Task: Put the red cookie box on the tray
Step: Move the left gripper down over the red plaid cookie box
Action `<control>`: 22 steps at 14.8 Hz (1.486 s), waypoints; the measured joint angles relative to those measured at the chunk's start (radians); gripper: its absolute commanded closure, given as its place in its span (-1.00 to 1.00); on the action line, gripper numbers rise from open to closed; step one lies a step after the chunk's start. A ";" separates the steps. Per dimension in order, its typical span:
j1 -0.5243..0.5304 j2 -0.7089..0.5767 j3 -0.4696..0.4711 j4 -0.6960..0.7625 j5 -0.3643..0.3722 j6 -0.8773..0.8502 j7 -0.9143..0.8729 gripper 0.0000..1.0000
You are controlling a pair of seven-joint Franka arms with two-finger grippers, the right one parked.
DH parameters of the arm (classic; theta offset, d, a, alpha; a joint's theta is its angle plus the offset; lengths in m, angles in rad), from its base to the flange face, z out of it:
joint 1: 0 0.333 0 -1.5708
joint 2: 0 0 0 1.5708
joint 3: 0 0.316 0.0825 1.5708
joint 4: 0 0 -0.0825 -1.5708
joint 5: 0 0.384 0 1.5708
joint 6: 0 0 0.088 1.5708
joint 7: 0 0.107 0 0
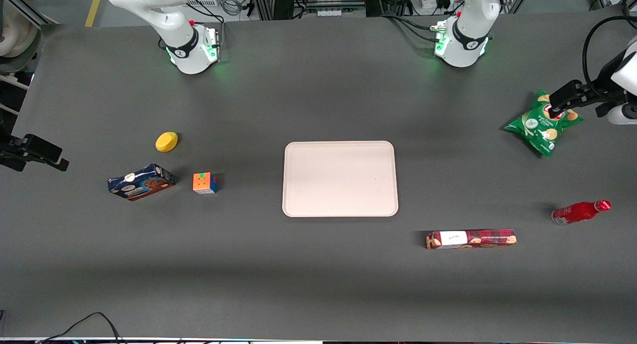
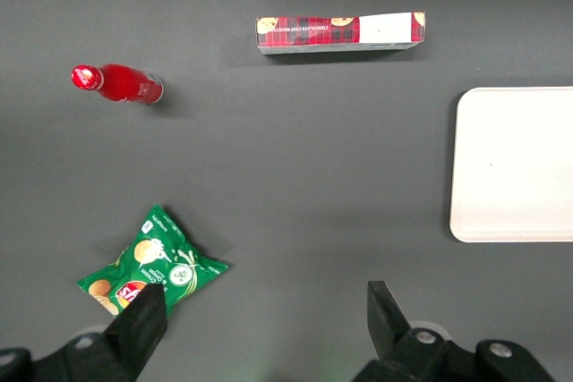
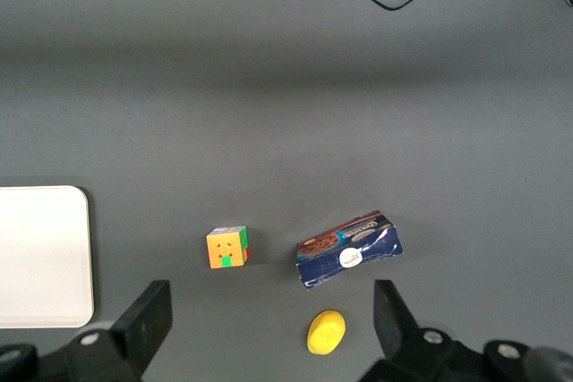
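The red cookie box (image 1: 471, 239) (image 2: 340, 33), a long dark-red tartan carton with a white label patch, lies flat on the grey table. It is nearer to the front camera than the tray and toward the working arm's end. The tray (image 1: 340, 178) (image 2: 515, 164), pale cream-pink with a low rim, sits at the table's middle with nothing on it. My gripper (image 1: 558, 102) (image 2: 266, 297) hangs open above the table at the working arm's end, over the edge of a green chip bag and well apart from the cookie box. Nothing is between its fingers.
A green chip bag (image 1: 542, 124) (image 2: 152, 266) lies under the gripper. A red bottle (image 1: 580, 212) (image 2: 118, 84) lies on its side beside the cookie box. Toward the parked arm's end are a dark-blue cookie box (image 1: 141, 181), a colour cube (image 1: 204, 182) and a yellow object (image 1: 166, 141).
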 measured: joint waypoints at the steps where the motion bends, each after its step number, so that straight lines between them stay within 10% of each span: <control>1: 0.000 0.000 0.000 0.000 0.000 0.000 0.000 -1.00; 12: -0.013 0.010 -0.006 0.000 0.000 0.051 0.041 -1.00; 22: -0.027 0.239 0.005 0.000 0.139 0.366 1.001 -1.00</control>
